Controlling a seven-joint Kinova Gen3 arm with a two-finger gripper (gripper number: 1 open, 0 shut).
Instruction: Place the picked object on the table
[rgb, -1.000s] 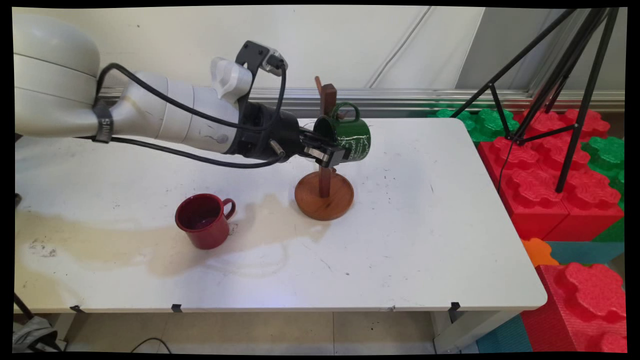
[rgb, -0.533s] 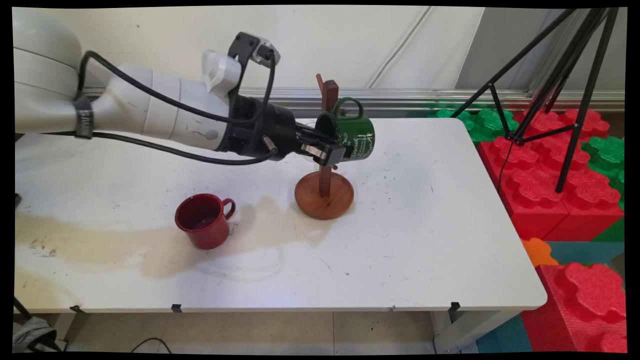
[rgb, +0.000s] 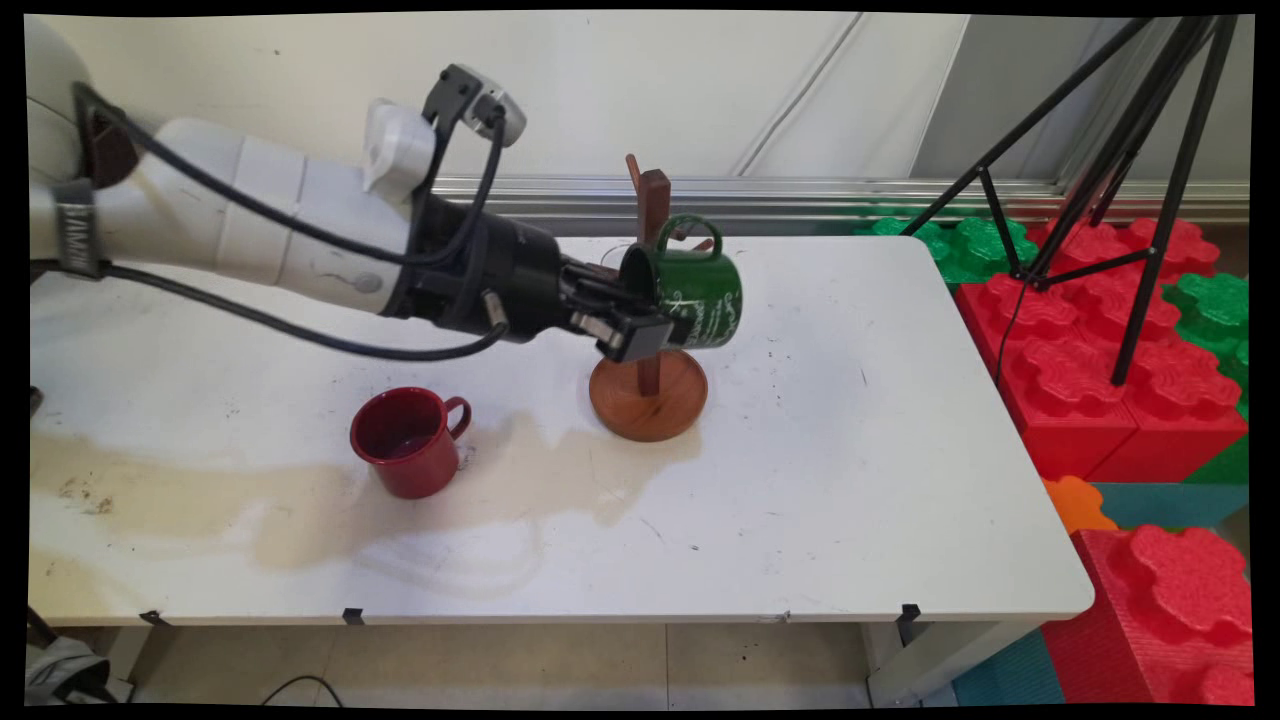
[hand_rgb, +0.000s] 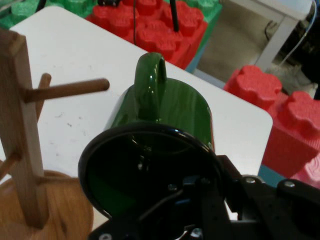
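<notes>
1. While the white arm reaches in from the left of the main view, its black gripper is clamped on the rim of a green mug, one finger inside the cup and one outside.
2. Held in the air on its side, the green mug has its mouth turned back toward the gripper and its handle uppermost, with white lettering on its wall.
3. Just behind the mug stands a wooden mug tree, whose upright post rises from a round wooden base on the white table.
4. Seen from the hand view, the mug's handle sits just beside the tip of one wooden peg; the peg is not through the handle.
5. A red mug stands upright on the table, well apart from the gripper, to the left of the base, its handle pointing right.
6. A tan shadow spreads across the tabletop beneath the red mug and reaches the base.
7. Off the table's right side lie red foam blocks and green ones, with a black tripod standing over them.
</notes>
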